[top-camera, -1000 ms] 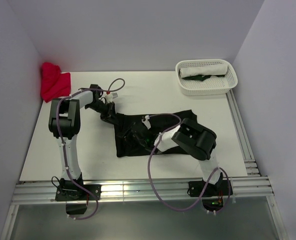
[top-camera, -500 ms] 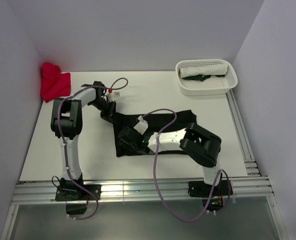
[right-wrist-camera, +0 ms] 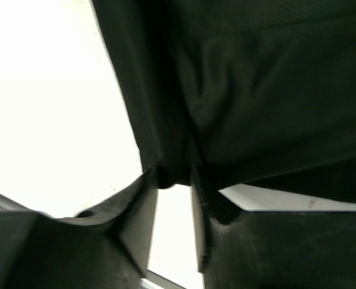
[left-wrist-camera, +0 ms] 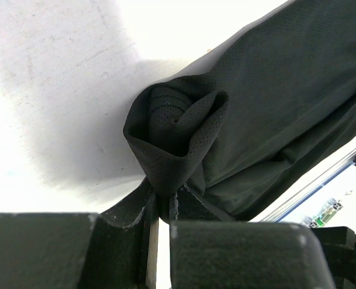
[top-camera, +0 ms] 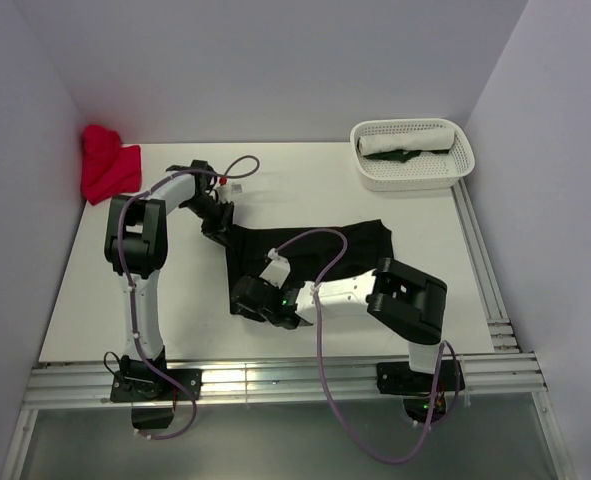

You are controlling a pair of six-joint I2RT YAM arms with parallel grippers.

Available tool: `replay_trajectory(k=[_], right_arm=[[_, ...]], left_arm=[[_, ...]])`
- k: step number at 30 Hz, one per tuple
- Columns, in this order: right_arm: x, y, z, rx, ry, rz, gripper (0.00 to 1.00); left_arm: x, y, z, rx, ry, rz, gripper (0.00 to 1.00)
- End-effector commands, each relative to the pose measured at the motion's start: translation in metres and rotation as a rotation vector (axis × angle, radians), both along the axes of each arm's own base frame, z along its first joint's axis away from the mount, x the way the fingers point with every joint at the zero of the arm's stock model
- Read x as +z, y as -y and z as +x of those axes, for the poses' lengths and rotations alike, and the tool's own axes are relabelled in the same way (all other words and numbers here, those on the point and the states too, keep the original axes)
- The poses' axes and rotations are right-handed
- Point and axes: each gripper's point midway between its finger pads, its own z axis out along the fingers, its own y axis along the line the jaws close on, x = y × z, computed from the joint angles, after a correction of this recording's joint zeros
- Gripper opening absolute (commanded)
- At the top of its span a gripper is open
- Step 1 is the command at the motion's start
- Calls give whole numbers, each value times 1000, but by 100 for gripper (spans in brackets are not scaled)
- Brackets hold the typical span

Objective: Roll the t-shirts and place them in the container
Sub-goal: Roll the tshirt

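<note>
A black t-shirt [top-camera: 347,250] lies folded in the middle of the table. My left gripper [top-camera: 218,222] is shut on its far left corner. In the left wrist view [left-wrist-camera: 164,201] the pinched cloth curls into a small roll [left-wrist-camera: 176,123]. My right gripper [top-camera: 245,298] is at the shirt's near left corner, low over the table. In the right wrist view [right-wrist-camera: 174,180] its fingers are part open around a fold of the black cloth [right-wrist-camera: 256,90]. A red shirt [top-camera: 109,166] lies bunched at the far left wall.
A white lattice basket [top-camera: 457,168] stands at the far right, holding a white roll [top-camera: 407,140] and a dark green cloth. Metal rails run along the near edge [top-camera: 275,380] and the right edge of the table.
My right gripper has moved toward the near edge along the shirt, drawing the cloth's left side with it. My left gripper has hardly moved.
</note>
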Motion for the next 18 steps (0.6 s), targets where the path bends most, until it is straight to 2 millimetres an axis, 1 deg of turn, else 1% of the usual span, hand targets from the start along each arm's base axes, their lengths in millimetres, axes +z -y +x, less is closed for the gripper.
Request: replay_trajectory(k=[1,2,3,4,5,6,7,8,9,10,11,12,13,14,15,16,17,18], right_arm=[[22,7,3,-18,42,-24,38],[32,4,6,-24,57,-22,42],[32,11,4,-18,64,-70,43],[39,14,8,-30,90,-89,43],[58,8,14,-37,117,-76,43],[65,8,15,-37,131,-95,43],[66,18,17,-42,146,-166,43],[86,10,23,-47,171,-152,43],[93,9,26,-37,193,-174,43],[88,11,27,-32,200,-226,43],[105,1,35,-36,232,-214,44],[109,0,39,-28,253,-244,44],[98,1,43,-20,251,-311,44],[114,-7,53,-40,289,-303,44],[113,-9,58,-27,301,-333,44],[100,-12,62,-15,299,-377,44],[109,-17,71,-30,316,-368,43],[107,-16,77,-29,342,-402,43]], left_arm=[[-17,-7,9,-34,37,77,0],[-17,-7,9,-35,39,75,0],[-17,-7,8,-35,35,79,0],[-17,-8,8,-37,34,81,0],[-17,-7,7,-38,31,81,0],[-16,-7,7,-40,32,81,0],[-17,-7,6,-40,28,82,0],[-17,-7,5,-46,28,82,0],[-17,-7,5,-46,26,82,0],[-17,-7,4,-50,27,87,0],[-18,-7,4,-50,27,85,0],[-17,-7,3,-51,25,86,0],[-17,-7,2,-51,23,89,0],[-17,-7,3,-51,24,89,0],[-17,-7,2,-51,22,91,0],[-17,-8,2,-53,21,91,0],[-16,-7,3,-53,24,91,0],[-15,-7,3,-54,25,90,0]])
